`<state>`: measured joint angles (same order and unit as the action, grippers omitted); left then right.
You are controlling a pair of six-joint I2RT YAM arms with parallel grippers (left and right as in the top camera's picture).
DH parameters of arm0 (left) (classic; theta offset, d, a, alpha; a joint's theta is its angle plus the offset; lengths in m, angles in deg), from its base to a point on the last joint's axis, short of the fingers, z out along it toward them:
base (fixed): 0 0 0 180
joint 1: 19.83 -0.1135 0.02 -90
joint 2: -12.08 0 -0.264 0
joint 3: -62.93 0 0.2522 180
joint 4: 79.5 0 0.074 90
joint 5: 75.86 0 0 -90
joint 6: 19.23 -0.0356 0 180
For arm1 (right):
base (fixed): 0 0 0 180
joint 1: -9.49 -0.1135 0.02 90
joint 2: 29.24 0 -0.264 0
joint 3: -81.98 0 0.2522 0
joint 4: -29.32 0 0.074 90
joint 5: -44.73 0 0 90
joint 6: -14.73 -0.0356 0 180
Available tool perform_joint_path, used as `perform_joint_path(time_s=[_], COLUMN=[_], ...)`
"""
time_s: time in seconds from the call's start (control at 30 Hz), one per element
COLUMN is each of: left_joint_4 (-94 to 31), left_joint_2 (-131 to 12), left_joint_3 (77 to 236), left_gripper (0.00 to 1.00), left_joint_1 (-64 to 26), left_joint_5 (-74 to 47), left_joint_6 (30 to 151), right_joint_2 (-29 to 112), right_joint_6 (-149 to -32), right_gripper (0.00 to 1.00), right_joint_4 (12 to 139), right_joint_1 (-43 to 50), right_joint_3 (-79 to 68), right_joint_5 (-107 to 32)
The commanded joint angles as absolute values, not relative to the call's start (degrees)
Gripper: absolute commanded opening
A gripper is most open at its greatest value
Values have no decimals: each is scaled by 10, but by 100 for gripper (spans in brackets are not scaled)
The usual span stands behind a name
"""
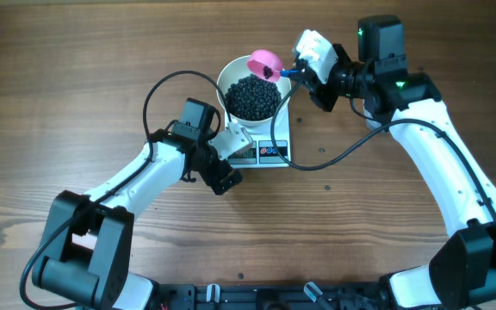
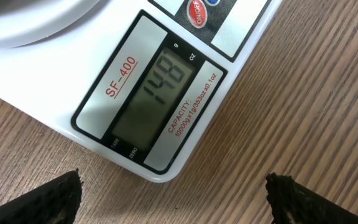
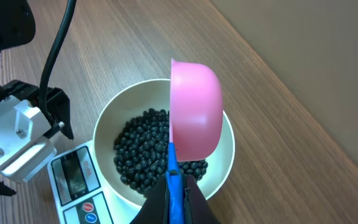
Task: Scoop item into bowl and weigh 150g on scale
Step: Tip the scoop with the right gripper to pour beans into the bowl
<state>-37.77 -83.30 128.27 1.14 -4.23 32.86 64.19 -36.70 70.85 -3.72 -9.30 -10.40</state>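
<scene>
Overhead view: the white bowl (image 1: pixel 225 83) is sitting on the kitchen scale (image 1: pixel 275 138), and the black beans (image 1: pixel 252 96) are lying in it as a loose heap covering its bottom.

Left wrist view: the scale's display (image 2: pixel 160 87) is showing 148 g, so you are running just short of target.

Fingers: your right gripper (image 3: pixel 174 200) is clenching the blue handle (image 3: pixel 173 171) of the pink scoop (image 3: pixel 194 115), which is hanging tipped above the bowl's rim on the side away from the display. Its mouth is facing away from the right wrist camera, but the overhead view is showing that it is carrying a few beans. Your left gripper (image 2: pixel 173 205) is hovering with its fingers (image 2: pixel 48 199) spread wide and empty, low over the table (image 2: pixel 316 93) just in front of the display corner.

Handling notes (judgement):
- Beans are looking small, hard and round. They are likely to roll, bounce and pour in a rush, so you are needing only a few, tapped off the scoop's lip.
- Scoop is looking like light, stiff plastic. Gripping far back on the handle is giving you fine tilt control.
- Touching the bowl or scale would be upsetting the reading, so you are best keeping both grippers clear of them.
</scene>
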Motion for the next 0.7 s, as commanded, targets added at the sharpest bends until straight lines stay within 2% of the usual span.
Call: perform_joint_path(time_s=[0.0, 0.67], left_joint_4=[-379, -379], left_joint_2=[-837, -837], left_joint_3=[1280, 1280], left_gripper=[100, 100], left_joint_1=[12, 12], left_joint_5=[-53, -53], left_joint_6=[320, 320], right_joint_2=[631, 631], right_joint_6=[-405, -410], right_gripper=[5, 5], right_joint_4=[703, 701], right_joint_1=[-42, -41], right_joint_3=[-103, -103], right_joint_5=[-88, -79])
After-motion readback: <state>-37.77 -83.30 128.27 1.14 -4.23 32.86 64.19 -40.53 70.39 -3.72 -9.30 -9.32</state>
